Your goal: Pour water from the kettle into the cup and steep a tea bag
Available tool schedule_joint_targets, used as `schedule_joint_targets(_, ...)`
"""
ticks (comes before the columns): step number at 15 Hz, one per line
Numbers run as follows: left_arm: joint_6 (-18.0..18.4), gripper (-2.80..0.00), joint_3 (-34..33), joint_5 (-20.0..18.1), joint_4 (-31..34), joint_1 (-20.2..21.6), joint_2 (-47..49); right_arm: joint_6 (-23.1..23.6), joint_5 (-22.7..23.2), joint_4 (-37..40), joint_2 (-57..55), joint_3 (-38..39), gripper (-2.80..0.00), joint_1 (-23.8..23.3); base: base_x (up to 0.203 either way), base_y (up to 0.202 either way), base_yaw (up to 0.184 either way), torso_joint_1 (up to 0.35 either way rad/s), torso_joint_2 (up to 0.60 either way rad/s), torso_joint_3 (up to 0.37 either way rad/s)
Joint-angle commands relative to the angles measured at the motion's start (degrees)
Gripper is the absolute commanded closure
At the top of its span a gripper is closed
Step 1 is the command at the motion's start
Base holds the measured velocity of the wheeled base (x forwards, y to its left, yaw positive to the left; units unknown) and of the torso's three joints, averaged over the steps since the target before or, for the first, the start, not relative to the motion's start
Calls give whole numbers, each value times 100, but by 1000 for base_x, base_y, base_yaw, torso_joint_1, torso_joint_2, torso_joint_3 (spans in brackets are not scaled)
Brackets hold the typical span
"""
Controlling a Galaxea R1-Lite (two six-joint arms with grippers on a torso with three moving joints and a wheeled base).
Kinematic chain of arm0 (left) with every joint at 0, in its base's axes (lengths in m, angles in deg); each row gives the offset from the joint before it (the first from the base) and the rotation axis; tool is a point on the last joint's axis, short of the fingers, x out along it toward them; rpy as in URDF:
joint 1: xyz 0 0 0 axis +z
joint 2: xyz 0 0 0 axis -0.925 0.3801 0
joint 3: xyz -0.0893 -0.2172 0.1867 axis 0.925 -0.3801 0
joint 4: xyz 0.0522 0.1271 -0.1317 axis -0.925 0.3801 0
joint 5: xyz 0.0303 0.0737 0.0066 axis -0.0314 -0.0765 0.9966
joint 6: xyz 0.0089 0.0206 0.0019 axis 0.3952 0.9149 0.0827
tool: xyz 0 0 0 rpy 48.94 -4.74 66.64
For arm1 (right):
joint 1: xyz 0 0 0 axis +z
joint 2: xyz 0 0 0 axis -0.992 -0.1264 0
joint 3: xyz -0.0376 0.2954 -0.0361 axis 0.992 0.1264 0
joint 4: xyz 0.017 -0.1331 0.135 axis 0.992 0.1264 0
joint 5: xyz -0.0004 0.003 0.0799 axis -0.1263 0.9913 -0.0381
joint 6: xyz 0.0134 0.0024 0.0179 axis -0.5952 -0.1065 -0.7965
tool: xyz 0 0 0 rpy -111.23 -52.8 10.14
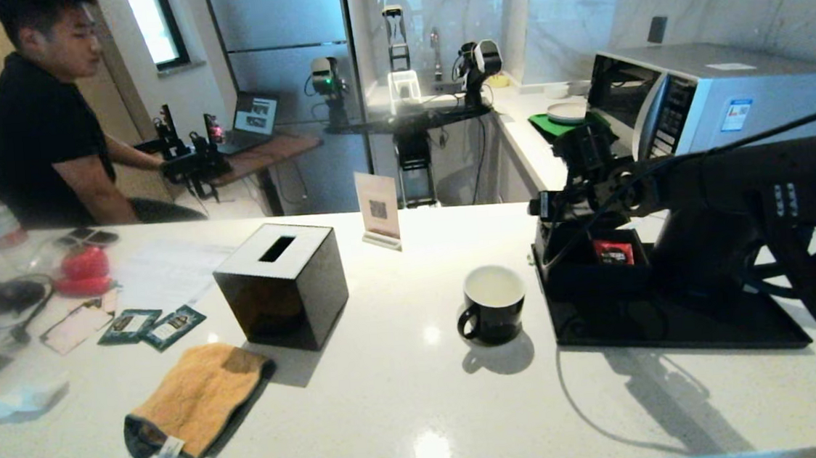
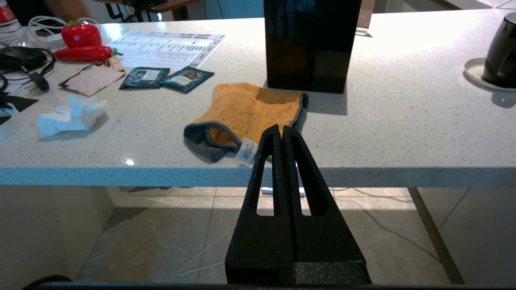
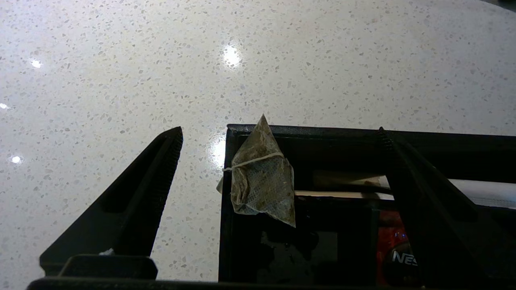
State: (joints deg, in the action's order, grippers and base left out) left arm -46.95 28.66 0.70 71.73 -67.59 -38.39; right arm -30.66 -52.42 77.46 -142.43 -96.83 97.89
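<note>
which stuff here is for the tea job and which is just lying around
For the job:
- cup
- tea bag propped at the black box's corner
- right end effector, open around the bag

Lying about:
- tissue box
- orange cloth
- two green packets
- red packet
- microwave

- The room is lit from overhead: small round glare spots sit on the glossy tabletop (image 1: 407,404) toward 6 o'clock in the head view, and more dot the right wrist view.
- The cup (image 1: 494,304) throws a soft shadow toward 6 o'clock; the tissue box (image 1: 282,282) shades the tabletop beside its base.
- The window (image 1: 157,23) at 11 o'clock is blown out white.
- The head view bends straight lines near its edges, and its 9 o'clock margin is smeared and hazy.
- In the right wrist view the tea bag (image 3: 261,177) is sharp, lit from the front, mostly against the dark inside of the black box.
</note>
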Motion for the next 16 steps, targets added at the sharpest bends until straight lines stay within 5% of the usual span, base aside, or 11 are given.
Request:
schedule_joint_targets(1, 3, 0, 0, -2, -2, 1, 7, -22, -11, 4, 0, 12, -280, 5, 0, 0, 0, 0, 0, 0)
schedule_joint_targets(16, 3, 0, 0, -2, -2, 1, 4, -91, -99, 188, -27, 12, -280, 49, 0, 0, 0, 0, 0, 0)
